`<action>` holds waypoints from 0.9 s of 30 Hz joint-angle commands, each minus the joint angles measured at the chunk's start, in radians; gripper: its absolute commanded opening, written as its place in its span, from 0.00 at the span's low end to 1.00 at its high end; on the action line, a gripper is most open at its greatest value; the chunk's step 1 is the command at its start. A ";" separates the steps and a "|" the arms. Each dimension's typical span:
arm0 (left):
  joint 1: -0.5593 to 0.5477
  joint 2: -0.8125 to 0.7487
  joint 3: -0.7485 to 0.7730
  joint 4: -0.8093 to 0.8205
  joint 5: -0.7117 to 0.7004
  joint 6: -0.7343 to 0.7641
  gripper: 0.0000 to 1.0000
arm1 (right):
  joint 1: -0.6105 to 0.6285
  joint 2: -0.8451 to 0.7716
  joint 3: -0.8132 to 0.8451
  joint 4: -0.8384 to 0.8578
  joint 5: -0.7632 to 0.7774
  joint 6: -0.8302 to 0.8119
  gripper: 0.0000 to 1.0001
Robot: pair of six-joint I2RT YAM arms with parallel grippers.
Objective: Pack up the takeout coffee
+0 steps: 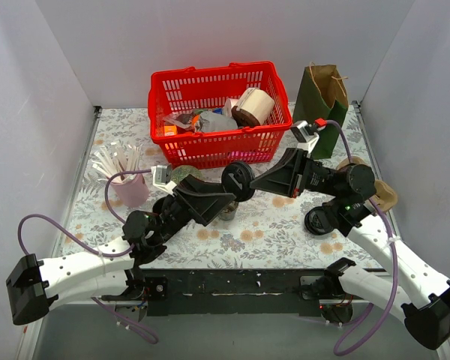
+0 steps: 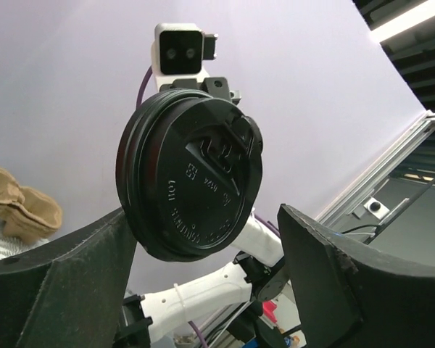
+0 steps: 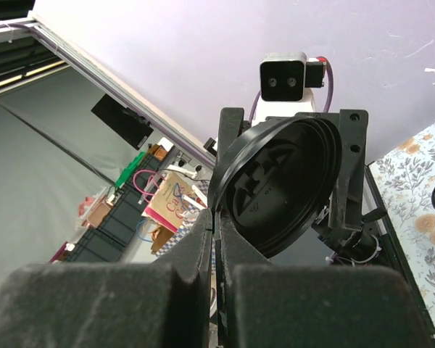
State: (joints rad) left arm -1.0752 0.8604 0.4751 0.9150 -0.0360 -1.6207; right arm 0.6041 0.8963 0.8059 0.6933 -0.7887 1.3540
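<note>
The black sip lid (image 1: 238,180) of the takeout coffee hangs on edge above the table's middle. My right gripper (image 1: 252,180) is shut on its rim; the right wrist view shows the fingers (image 3: 203,250) pinching that rim, with the lid's underside (image 3: 283,185) facing the camera. My left gripper (image 1: 228,193) is open around the lid. Its embossed top (image 2: 192,185) sits between the two fingers, close to the left finger (image 2: 65,279) and apart from the right one. A small dark cup (image 1: 227,213) stands under the grippers, mostly hidden.
A red basket (image 1: 210,75) full of items stands at the back, with a green paper bag (image 1: 322,97) to its right. A pink cup of stirrers (image 1: 129,187) is at the left. A tan cardboard tray (image 1: 382,196) and a black round thing (image 1: 319,220) lie by the right arm.
</note>
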 commanded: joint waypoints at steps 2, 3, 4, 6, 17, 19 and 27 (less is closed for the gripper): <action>0.003 0.011 0.036 0.096 0.001 -0.014 0.73 | -0.003 -0.020 -0.016 0.072 0.006 0.027 0.01; 0.004 0.008 0.031 0.104 -0.001 -0.019 0.71 | -0.003 -0.028 -0.020 0.066 0.008 0.025 0.01; 0.004 0.008 0.030 0.108 -0.002 -0.021 0.69 | -0.003 -0.031 -0.027 0.063 0.014 0.023 0.01; 0.003 0.003 0.031 0.102 -0.013 -0.025 0.63 | -0.003 -0.034 -0.033 0.049 0.020 0.016 0.01; 0.004 -0.020 0.017 0.053 -0.073 -0.074 0.13 | -0.003 -0.013 -0.042 -0.046 -0.014 -0.033 0.01; 0.003 -0.023 0.022 0.024 -0.083 -0.076 0.12 | -0.003 -0.014 -0.018 -0.098 -0.011 -0.093 0.04; 0.004 -0.041 0.016 -0.044 -0.130 -0.091 0.12 | -0.003 -0.068 0.105 -0.515 0.176 -0.404 0.63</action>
State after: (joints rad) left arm -1.0744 0.8360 0.4801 0.9199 -0.1249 -1.7073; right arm 0.5953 0.8738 0.8368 0.3992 -0.7124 1.1378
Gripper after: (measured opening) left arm 0.154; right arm 0.593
